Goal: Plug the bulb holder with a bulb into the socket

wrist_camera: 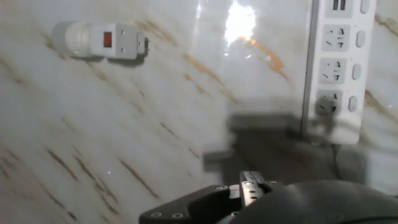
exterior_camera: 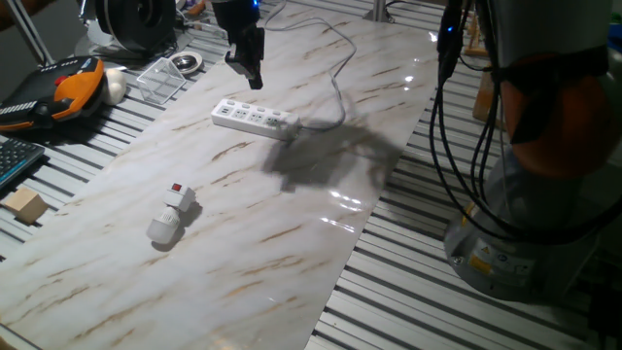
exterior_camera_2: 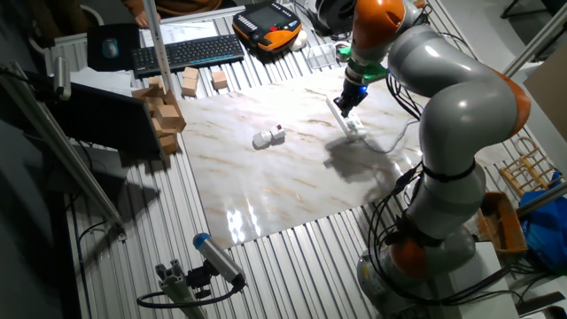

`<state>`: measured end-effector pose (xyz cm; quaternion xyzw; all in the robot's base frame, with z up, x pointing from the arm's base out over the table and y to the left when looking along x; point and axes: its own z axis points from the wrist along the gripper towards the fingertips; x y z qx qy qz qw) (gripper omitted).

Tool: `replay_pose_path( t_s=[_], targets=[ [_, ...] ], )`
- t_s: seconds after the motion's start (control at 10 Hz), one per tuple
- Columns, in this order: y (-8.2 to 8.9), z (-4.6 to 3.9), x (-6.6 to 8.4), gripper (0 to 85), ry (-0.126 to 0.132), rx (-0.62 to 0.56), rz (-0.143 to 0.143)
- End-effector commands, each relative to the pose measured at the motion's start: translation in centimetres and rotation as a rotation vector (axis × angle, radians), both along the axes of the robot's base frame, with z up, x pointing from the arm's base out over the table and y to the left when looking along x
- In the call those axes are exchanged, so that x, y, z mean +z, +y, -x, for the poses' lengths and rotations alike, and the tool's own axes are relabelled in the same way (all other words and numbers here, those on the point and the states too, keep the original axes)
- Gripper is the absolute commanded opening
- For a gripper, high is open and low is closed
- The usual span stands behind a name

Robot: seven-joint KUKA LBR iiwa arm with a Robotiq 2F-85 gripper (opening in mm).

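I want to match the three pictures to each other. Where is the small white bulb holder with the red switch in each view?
One fixed view: the bulb holder lies lower left on the marble board, bulb end toward the camera.
The other fixed view: it lies near the board's middle, left of the arm.
Hand view: upper left, bulb end pointing left.
Shared landmark: the power strip, lying apart from the holder in every view.

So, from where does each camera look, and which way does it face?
One fixed view: raised at the table's edge, facing the bulb holder, socket, gripper and arm base.
The other fixed view: high, opposite, showing the whole arm.
Hand view: looks down from the hand; only the hand's dark edge shows.
All three share holder and socket.
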<state>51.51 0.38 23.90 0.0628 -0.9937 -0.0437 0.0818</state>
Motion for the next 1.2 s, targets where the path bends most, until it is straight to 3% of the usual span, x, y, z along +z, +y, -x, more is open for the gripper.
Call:
replay_pose_path(
  t_s=[0.0, 0.2, 0.3, 0.4, 0.6, 0.7, 0.9, 1.0, 1.1],
  targets=[
    [1.2, -0.80, 0.3, 0.0, 0.011, -0.115, 0.009],
    [4.5, -3.02, 0.9, 0.0, 0.025, -0.284, 0.035],
    [6.1, -3.94, 1.4, 0.0, 0.040, -0.332, 0.061],
    [7.7, -4.54, 1.8, 0.0, 0.065, -0.377, 0.075],
    [10.8, -5.30, 1.1, 0.0, 0.073, -0.520, 0.110],
    [11.8, -5.49, 0.2, 0.0, 0.078, -0.596, 0.093],
    [14.2, -5.93, -1.7, 0.0, 0.063, -0.759, 0.081],
    [14.8, -6.25, -2.2, 0.0, 0.075, -0.822, 0.064],
    [15.5, -6.45, -2.4, 0.0, 0.086, -0.890, 0.067]
  ],
)
